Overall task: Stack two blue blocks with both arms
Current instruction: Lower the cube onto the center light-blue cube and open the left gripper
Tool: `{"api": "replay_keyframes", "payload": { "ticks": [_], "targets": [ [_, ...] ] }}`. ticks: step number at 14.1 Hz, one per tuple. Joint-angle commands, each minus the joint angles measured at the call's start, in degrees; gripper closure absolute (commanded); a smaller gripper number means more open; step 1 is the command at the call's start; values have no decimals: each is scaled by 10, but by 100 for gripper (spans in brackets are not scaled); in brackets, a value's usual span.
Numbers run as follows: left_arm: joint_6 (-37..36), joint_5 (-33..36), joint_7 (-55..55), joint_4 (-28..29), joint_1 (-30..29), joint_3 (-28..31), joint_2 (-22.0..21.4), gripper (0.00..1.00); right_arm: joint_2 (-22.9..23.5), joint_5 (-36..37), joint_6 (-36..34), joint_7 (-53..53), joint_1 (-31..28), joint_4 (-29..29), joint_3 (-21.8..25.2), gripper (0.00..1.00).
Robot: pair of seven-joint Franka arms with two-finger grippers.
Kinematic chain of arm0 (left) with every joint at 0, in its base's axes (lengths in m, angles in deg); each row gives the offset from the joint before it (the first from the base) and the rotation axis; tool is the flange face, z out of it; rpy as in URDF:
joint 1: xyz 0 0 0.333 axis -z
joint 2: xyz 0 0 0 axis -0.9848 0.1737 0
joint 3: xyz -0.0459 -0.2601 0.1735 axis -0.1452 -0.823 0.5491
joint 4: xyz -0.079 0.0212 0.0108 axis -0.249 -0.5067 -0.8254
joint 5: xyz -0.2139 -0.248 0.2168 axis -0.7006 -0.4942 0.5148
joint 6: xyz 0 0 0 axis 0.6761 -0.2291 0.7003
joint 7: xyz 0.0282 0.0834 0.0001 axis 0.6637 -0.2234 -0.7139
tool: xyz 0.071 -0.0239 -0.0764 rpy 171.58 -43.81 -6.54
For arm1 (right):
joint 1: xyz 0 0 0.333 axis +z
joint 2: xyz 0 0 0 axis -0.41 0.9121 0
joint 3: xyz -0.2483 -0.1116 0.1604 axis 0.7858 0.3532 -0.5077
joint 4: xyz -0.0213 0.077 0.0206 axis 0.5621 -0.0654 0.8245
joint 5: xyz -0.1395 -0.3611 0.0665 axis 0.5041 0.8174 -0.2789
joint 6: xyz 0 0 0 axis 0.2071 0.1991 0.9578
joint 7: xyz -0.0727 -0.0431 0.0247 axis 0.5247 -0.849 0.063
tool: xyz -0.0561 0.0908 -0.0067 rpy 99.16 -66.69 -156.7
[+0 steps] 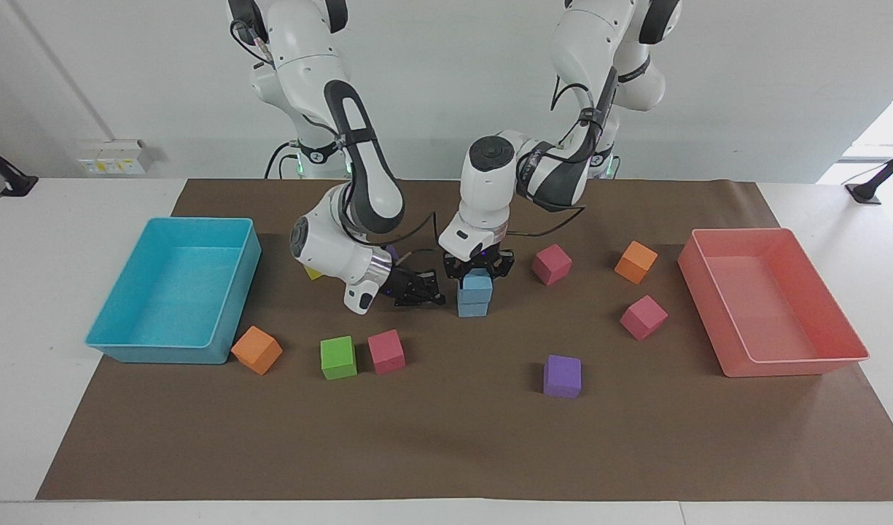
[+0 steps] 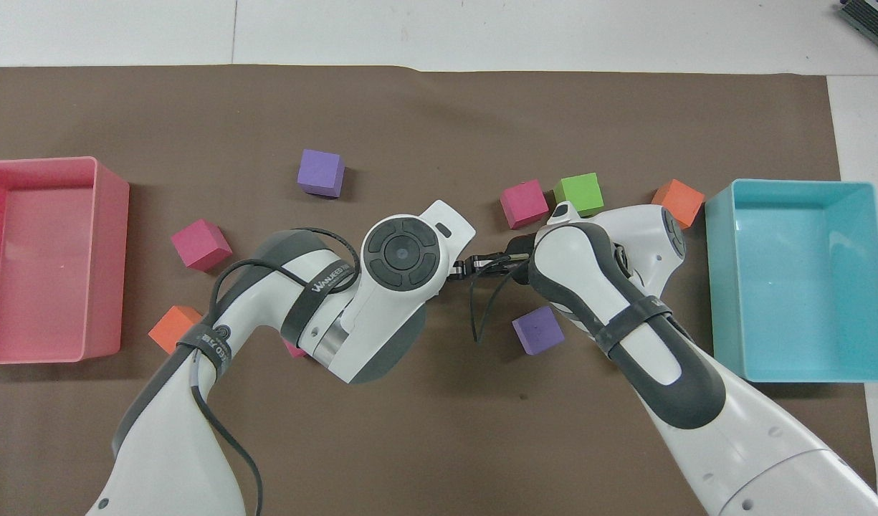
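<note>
Standing over the stack, the left gripper pinched the top blue block to keep it square on the bottom blue block, while the right gripper waited just beside, fingers impossible to tell.

Both views are evenly and brightly lit from above. Soft, short shadows are cast on the brown paper beside the cubes and under the arms. A washed-out patch of daylight is seen at the upper edge of the facing view, at the left arm's end. Faint sheen is shown on the turquoise tray. Focus is held throughout; no blur is seen.
</note>
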Motion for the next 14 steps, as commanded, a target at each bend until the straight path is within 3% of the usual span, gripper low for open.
{"api": "replay_keyframes", "payload": {
  "ticks": [1, 14],
  "targets": [
    [16, -5, -8, 16, 9, 7, -9, 90, 0, -23, 12, 23, -1, -5, -3, 100],
    [14, -5, -8, 22, 15, 8, -11, 78, 0, -23, 12, 23, -1, -5, -3, 100]
  ]
}}
